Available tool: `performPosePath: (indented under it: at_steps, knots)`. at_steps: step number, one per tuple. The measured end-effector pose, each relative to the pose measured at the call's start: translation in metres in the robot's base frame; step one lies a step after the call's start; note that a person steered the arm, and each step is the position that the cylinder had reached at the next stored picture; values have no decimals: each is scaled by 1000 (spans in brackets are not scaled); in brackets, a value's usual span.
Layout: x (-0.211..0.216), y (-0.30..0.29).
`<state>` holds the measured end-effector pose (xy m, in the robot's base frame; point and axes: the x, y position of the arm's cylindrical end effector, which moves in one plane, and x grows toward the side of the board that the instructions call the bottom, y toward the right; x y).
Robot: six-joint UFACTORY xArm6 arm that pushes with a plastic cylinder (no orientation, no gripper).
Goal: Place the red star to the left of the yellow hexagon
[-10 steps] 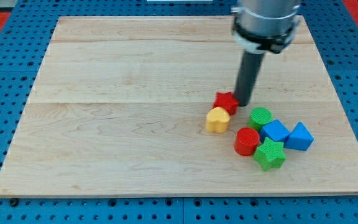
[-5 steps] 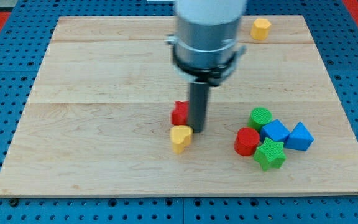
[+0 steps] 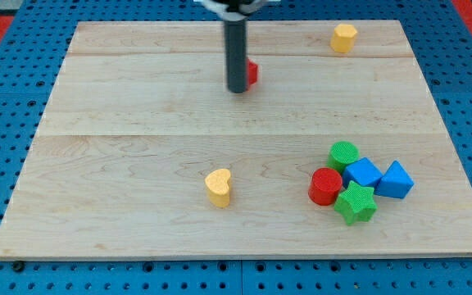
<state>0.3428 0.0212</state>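
Note:
The red star (image 3: 251,73) lies near the view's top centre, mostly hidden behind my rod. My tip (image 3: 237,89) stands on the board touching the star's left side. The yellow hexagon (image 3: 344,37) sits at the view's top right, well to the right of the star and my tip.
A yellow heart (image 3: 219,186) lies alone at lower centre. At the lower right is a cluster: green cylinder (image 3: 343,154), red cylinder (image 3: 326,186), green star (image 3: 356,203), blue block (image 3: 364,173), blue triangle (image 3: 396,180). The wooden board (image 3: 121,106) ends on all sides in blue pegboard.
My tip and the red star have moved from lower centre up to the view's top centre. The yellow heart shifted left and was left behind.

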Motion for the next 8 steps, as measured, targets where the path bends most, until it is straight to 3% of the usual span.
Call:
performPosePath:
  at_steps: [1, 2, 4, 5, 7, 8]
  knots:
    - [-42, 12]
    - [-18, -29]
    - [-61, -21]
    - [-61, -73]
    - [-83, -6]
    - [-79, -8]
